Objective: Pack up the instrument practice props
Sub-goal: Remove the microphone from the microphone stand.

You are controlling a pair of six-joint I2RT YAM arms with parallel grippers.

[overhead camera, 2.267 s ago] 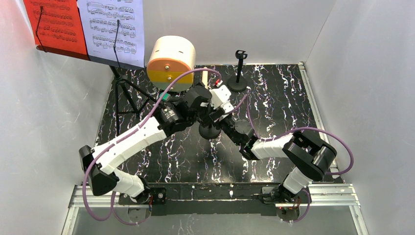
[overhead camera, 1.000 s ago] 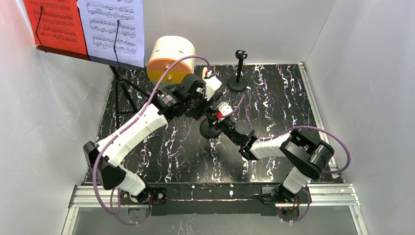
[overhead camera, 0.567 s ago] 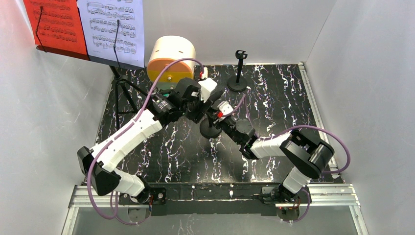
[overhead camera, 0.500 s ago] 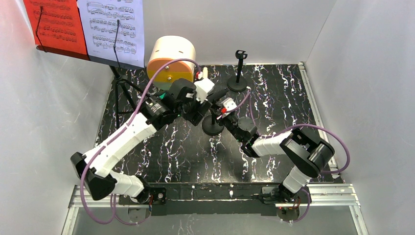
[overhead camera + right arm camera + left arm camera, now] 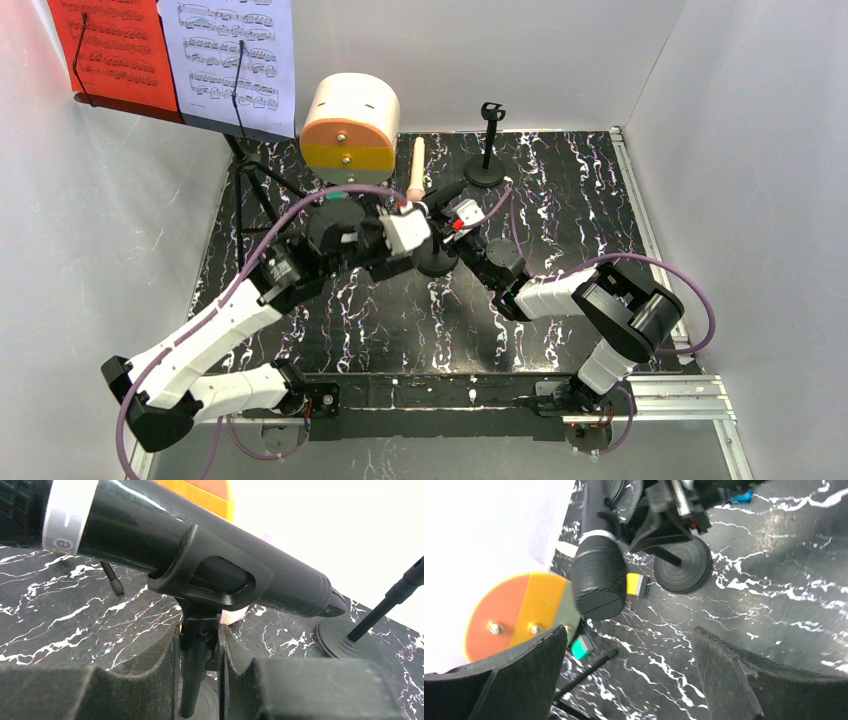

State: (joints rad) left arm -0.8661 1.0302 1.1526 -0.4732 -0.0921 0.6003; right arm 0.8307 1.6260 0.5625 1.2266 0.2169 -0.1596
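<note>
A black microphone [image 5: 200, 545] sits in the clip of a round-based mic holder [image 5: 437, 263]. My right gripper [image 5: 199, 635] is shut on that holder's stem, just under the clip. My left gripper [image 5: 628, 630] is open and empty, with the black microphone's head [image 5: 599, 582] a little beyond its fingers. A cream microphone [image 5: 417, 165] lies on the table beside the drum-shaped case. A second, empty mic holder [image 5: 487, 150] stands at the back. The black music rack [image 5: 236, 124] on tripod legs holds a red page [image 5: 110, 50] and a white page [image 5: 235, 50] at the back left.
A cream and orange drum-shaped case [image 5: 350, 125] stands at the back centre. Small green [image 5: 581, 647] and yellow [image 5: 636, 585] blocks lie near it. A tripod leg [image 5: 584, 670] reaches across the black marbled table [image 5: 560, 210]. White walls close in three sides.
My left arm has pulled back toward the near left, away from the black microphone, uncovering the cream microphone by the case. My right gripper stays on the holder's stem.
</note>
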